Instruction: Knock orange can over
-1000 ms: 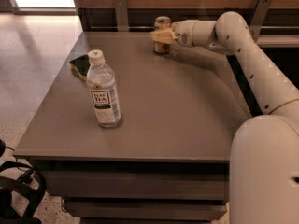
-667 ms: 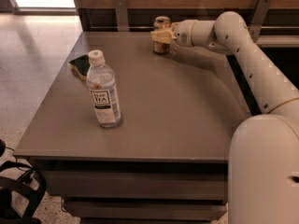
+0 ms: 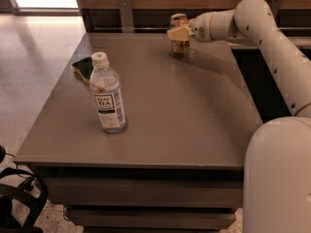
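The orange can (image 3: 179, 43) is held upright just above the far edge of the grey table (image 3: 184, 120), right of the middle. Its silver top (image 3: 179, 18) shows above the gripper. My gripper (image 3: 178, 33) is at the can, its pale tip lying across the can's front about halfway up and touching it. The white arm (image 3: 262, 28) reaches in from the right. The part of the can behind the gripper is hidden.
A clear water bottle with a white cap (image 3: 108, 101) stands at the left front of the table. A dark flat object with a yellow edge (image 3: 82, 68) lies behind it near the left edge. A wooden wall and rail (image 3: 126, 13) run behind the table.
The gripper and the can have shifted a little to the right along the far edge. The can is still upright. The bottle has not moved.
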Action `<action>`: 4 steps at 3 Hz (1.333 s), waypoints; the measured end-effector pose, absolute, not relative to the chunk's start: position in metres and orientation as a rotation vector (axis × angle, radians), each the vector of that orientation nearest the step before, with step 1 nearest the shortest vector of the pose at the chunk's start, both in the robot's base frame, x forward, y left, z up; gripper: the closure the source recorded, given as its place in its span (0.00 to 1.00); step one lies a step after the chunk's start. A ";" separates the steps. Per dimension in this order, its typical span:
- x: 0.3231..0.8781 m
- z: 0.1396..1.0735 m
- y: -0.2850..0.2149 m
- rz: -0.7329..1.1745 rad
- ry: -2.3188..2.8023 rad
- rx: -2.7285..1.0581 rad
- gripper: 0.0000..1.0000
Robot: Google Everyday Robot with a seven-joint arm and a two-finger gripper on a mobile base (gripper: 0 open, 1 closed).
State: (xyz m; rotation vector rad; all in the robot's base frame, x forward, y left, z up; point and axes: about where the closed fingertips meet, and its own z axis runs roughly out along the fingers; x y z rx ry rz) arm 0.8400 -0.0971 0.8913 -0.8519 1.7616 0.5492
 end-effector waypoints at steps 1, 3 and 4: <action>0.827 0.902 -0.120 0.469 1.806 -0.846 1.00; 0.808 0.915 -0.133 0.288 1.923 -0.953 1.00; 0.804 0.912 -0.130 0.258 1.975 -1.020 1.00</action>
